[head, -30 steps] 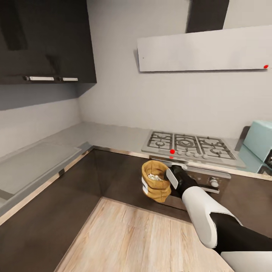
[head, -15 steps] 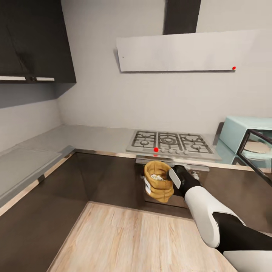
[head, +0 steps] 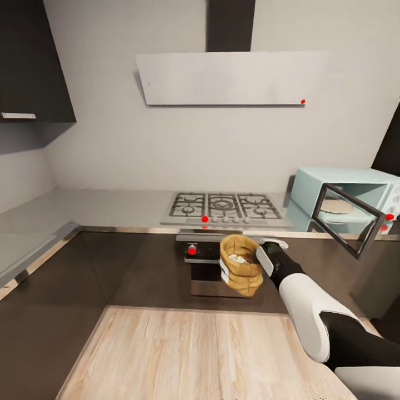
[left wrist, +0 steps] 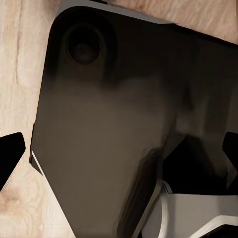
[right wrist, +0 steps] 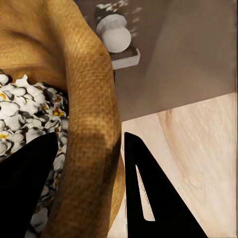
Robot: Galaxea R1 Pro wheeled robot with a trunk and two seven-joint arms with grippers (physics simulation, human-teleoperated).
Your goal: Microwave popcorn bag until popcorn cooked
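Observation:
The golden-tan popcorn bag [head: 240, 272] hangs upright in front of the dark cabinet fronts, with my right gripper [head: 260, 261] shut on its rim. In the right wrist view the bag's wall [right wrist: 91, 114] sits between the two black fingers [right wrist: 153, 198], and whitish popcorn [right wrist: 25, 111] fills the inside. The mint-blue microwave [head: 347, 189] stands on the grey countertop [head: 105, 203] at the right, and its dark glass door [head: 350, 222] is swung open toward me. My left gripper [left wrist: 119, 156] hangs open over my own dark base, its tips wide apart.
A gas hob [head: 223, 206] lies in the countertop behind the bag, over a built-in oven [head: 206, 272] with a red-lit knob. A range hood [head: 222, 78] hangs above. The wood floor [head: 183, 355] stretches in front of the cabinets.
The camera has swung to the right, bringing the microwave and its open door into view. The bag has stayed in my right gripper throughout.

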